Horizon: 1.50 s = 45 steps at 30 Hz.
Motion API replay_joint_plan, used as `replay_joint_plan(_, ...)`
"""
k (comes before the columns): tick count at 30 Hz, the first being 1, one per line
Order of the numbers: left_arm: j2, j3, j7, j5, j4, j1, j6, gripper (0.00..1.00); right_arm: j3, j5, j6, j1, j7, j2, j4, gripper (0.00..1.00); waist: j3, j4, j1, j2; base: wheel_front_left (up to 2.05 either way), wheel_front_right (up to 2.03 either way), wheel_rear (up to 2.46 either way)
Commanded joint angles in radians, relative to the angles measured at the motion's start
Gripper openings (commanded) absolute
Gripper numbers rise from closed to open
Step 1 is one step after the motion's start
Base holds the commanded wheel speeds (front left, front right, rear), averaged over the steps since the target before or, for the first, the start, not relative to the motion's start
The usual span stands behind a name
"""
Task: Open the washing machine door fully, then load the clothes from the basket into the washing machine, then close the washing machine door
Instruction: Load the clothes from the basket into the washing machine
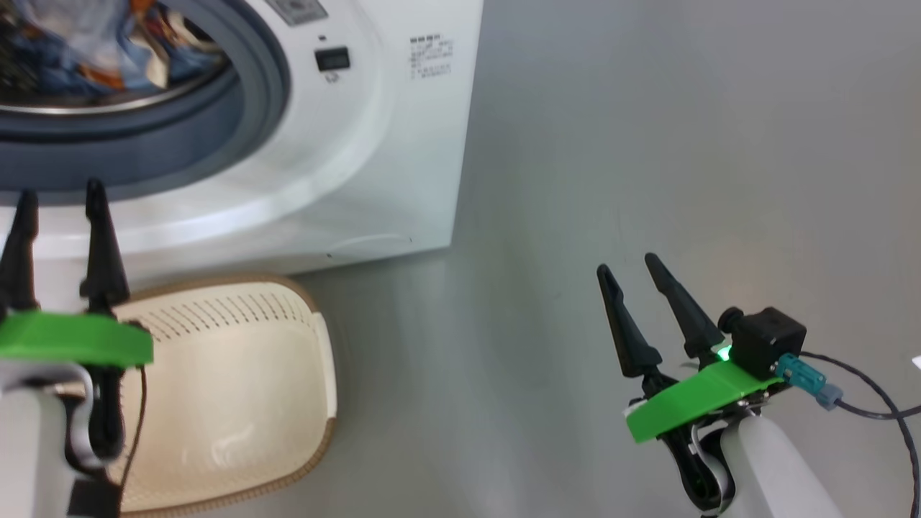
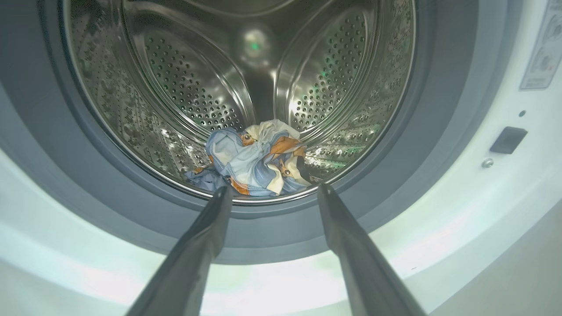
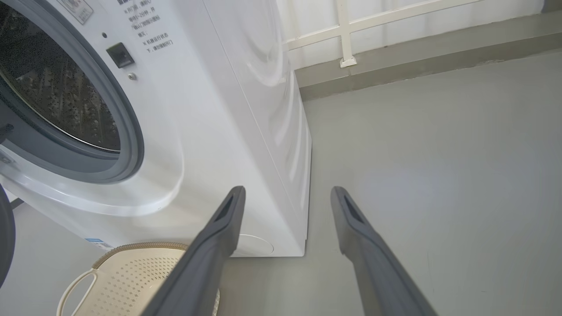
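While both arms hang in front of the washing machine (image 1: 403, 144), neither gripper holds or touches anything. Left gripper (image 1: 59, 191): its two dark fingers (image 2: 197, 254) are spread wide with nothing between them, and they point at the machine's round mouth. In the head view the tips reach the lower edge of the grey rubber ring (image 2: 272, 228), with no contact seen. Right gripper (image 1: 627, 262): it is off to the right of the washing machine, past its right front corner and over bare grey floor (image 1: 647, 144). Its fingers (image 3: 210, 250) are equally wide apart, with only air between them. The clothes (image 2: 257, 160) are a crumpled light blue bundle with orange and cream patches. They lie inside the washing machine at the bottom of the steel perforated drum (image 2: 184, 83), just behind its front lip. The basket (image 1: 237, 374) sits on the floor just in front of the washing machine, below the mouth. Its bare cream bottom shows, and one white loop handle (image 3: 74, 285) is at its left end. In the head view the left gripper's green mount overlaps the basket's left rim. A small black latch socket (image 1: 332, 59) is on the machine's front, right of the ring. A dark curved edge (image 3: 5, 237) at the left border of the right wrist view lies left of the machine's front; I cannot tell what it belongs to.
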Motion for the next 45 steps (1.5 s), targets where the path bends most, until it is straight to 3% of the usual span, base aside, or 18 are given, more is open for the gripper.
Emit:
replay_joint_plan(1,0.022,0.05,-0.005,0.02,-0.047,0.022,0.004,1.0,0.017,-0.011,0.003,0.025,-0.005,0.007,-0.018,1.0,-0.058,0.015,0.0002,0.0,0.0,0.0,0.0)
replay_joint_plan(13,-0.134,0.148,-0.005,0.188,-0.194,0.278,-0.034,1.0,0.009,-0.027,0.003,0.088,-0.005,0.007,-0.022,1.0,-0.193,0.035,0.0002,0.0,0.0,0.0,0.0)
replay_joint_plan(19,-0.176,0.183,-0.005,0.225,-0.231,0.362,-0.04,1.0,-0.002,-0.036,0.003,0.111,-0.005,0.007,-0.022,1.0,-0.243,0.043,0.0002,0.0,0.0,0.0,0.0)
replay_joint_plan(30,-0.2,0.191,-0.005,0.301,-0.296,0.509,-0.03,1.0,-0.025,-0.054,0.003,0.165,-0.005,0.007,-0.027,1.0,-0.323,0.053,0.0002,0.0,0.0,0.0,0.0)
replay_joint_plan(45,-0.203,0.129,-0.005,0.24,-0.313,0.643,0.044,1.0,-0.042,-0.069,0.003,0.215,-0.005,0.007,-0.044,1.0,-0.381,0.049,0.0002,0.0,0.0,0.0,0.0)
